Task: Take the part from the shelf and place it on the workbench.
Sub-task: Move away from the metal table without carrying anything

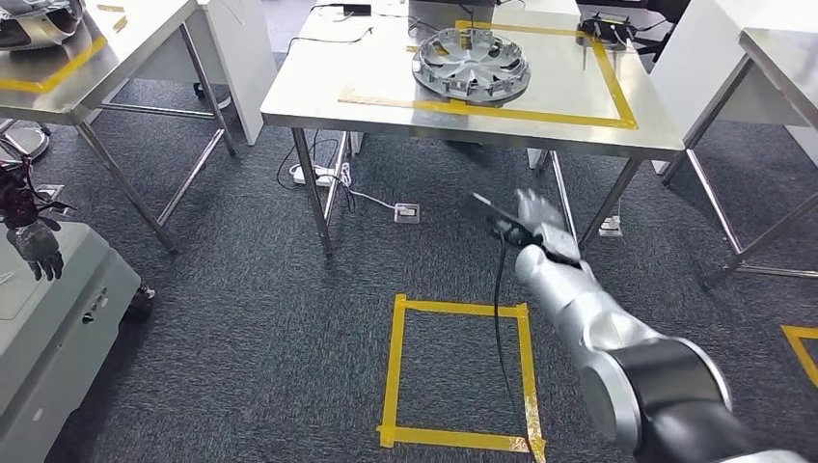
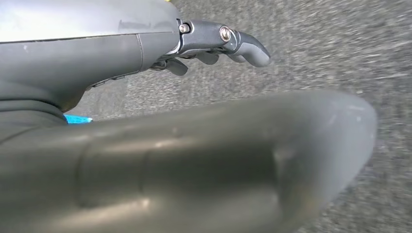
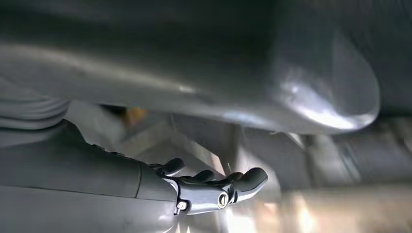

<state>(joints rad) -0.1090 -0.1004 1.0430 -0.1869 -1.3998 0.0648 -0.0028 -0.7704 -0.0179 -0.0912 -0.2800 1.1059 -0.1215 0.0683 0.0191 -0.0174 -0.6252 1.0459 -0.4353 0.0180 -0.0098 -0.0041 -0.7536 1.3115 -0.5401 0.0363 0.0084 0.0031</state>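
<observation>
plainly the biggest thing ahead is the workbench [image 1: 318, 92], a steel table with a yellow tape rectangle [image 1: 617, 96] marked on its top. inside that rectangle lies the part [image 1: 472, 65] — a round silver wheel-cover sort of piece, flat on the surface, with a small dark fixture [image 1: 603, 29] near the far corner of the tape. on the grey carpet nearer the robot is a yellow floor square [image 1: 458, 371], and a second steel table [image 1: 116, 39] stands off to the left.

the right arm reaches forward below the bench edge; its right hand [image 1: 535, 220] is blurred in the head view, and the right wrist view shows its fingers [image 3: 243, 179] spread and loosely curved with nothing in them. the left hand [image 1: 39, 249] hangs low at the left, fingers [image 2: 243, 46] slack and apart, holding nothing.

judging from how things lie, the placing looks done — the part sits on the bench, well apart from both hands. what remains, i'd guess, is bringing the right arm down clear of the table edge and settling it at the side.
</observation>
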